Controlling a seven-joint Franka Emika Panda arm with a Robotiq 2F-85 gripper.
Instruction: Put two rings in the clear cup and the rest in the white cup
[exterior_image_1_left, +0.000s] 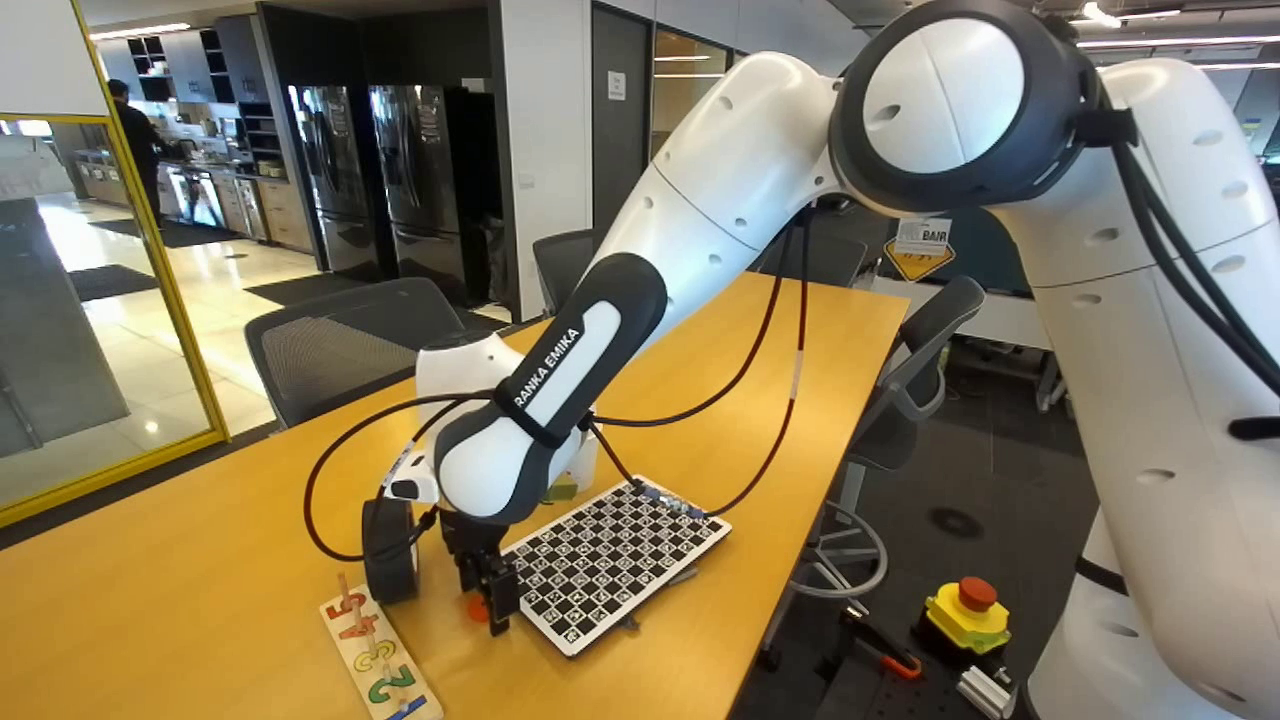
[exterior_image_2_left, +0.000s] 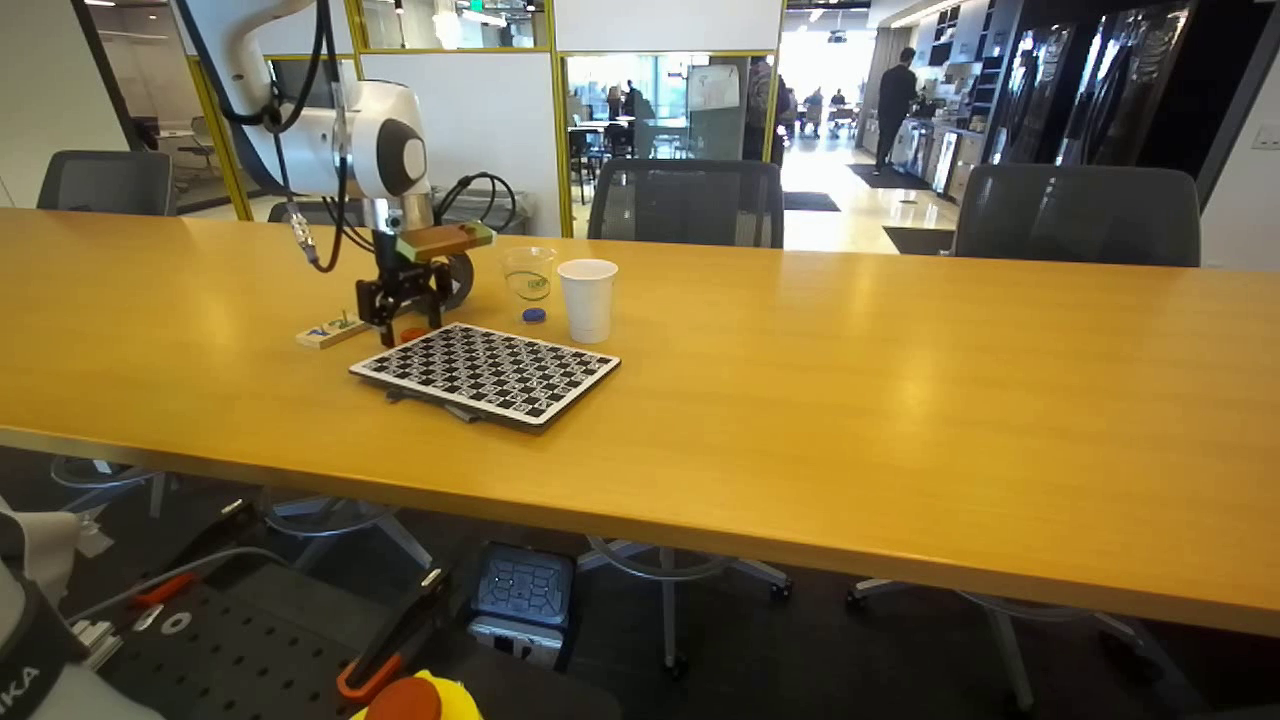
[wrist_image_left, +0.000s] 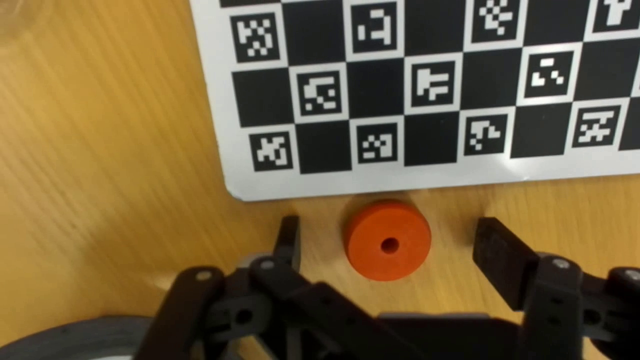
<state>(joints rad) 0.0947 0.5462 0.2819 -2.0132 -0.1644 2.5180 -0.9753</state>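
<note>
Grasping step, as judged from the pose. A red-orange ring lies flat on the table, just beside one edge of the checkered board, near a corner. The gripper straddles it, jaws apart, with a gap on either side. Off the board's adjoining edge stand the white cup and, farther from it, the clear cup; a blue disc appears low at the latter, though the faint wall leaves it uncertain whether it is within the cup or outside it. The next move calls for centred closing, then a lift clear of the board.
</note>
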